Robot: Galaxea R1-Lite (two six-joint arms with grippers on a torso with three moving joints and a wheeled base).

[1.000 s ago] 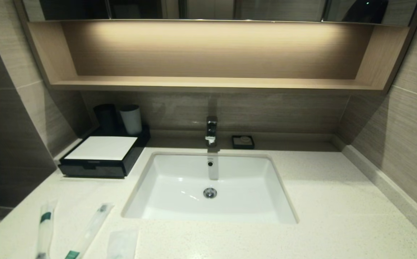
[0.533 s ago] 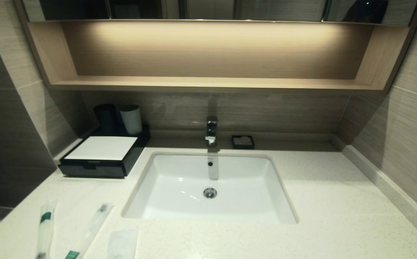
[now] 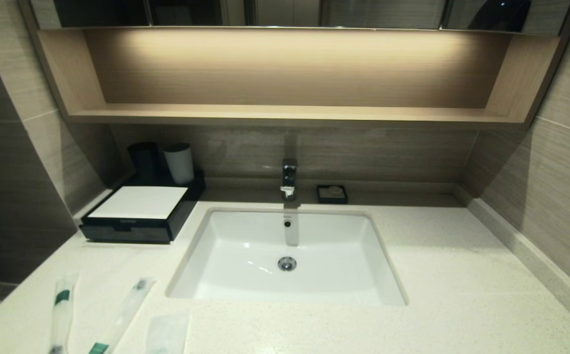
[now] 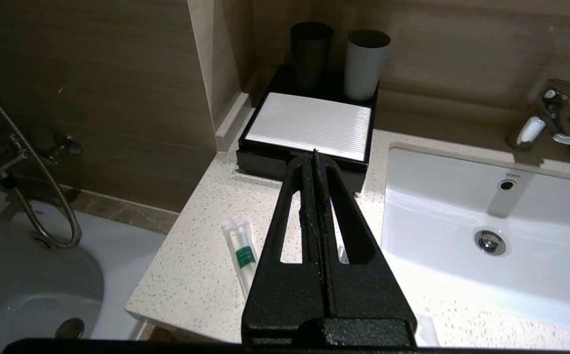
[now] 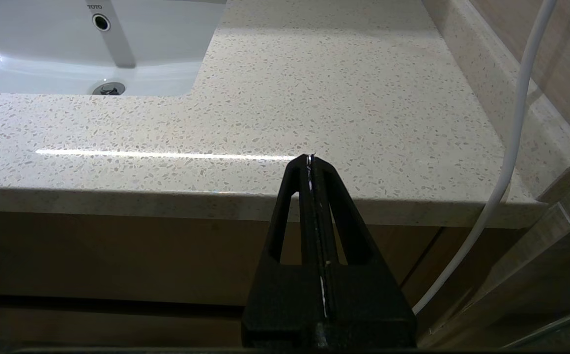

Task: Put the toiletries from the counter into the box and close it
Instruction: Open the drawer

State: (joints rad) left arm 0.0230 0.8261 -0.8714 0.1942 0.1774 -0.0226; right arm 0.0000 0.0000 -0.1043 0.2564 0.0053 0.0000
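1. Long clear sachets w/ green bands: 2, first [image 3: 62,314] and second [image 3: 123,314], both flat on the table [image 3: 462,305].
2. Shorter squarish clear packet [image 3: 167,334]: 1.
3. Black box w/ white top [image 3: 140,212]: 1.
4. Cups: 2, one black [image 3: 143,161], one white [image 3: 179,162].
5. Sink [image 3: 245,255]: 1; faucet [image 3: 289,178]: 1.
6. Soap dish [image 3: 332,193]: 1.
7. Wooden shelf [image 3: 285,114]: 1.

Counter [image 3: 442,275] speckled polished stone; sink [image 3: 245,231] glossy white ceramic; shelf [image 3: 285,114] matt wood; sachets [image 3: 62,307] clear plastic.
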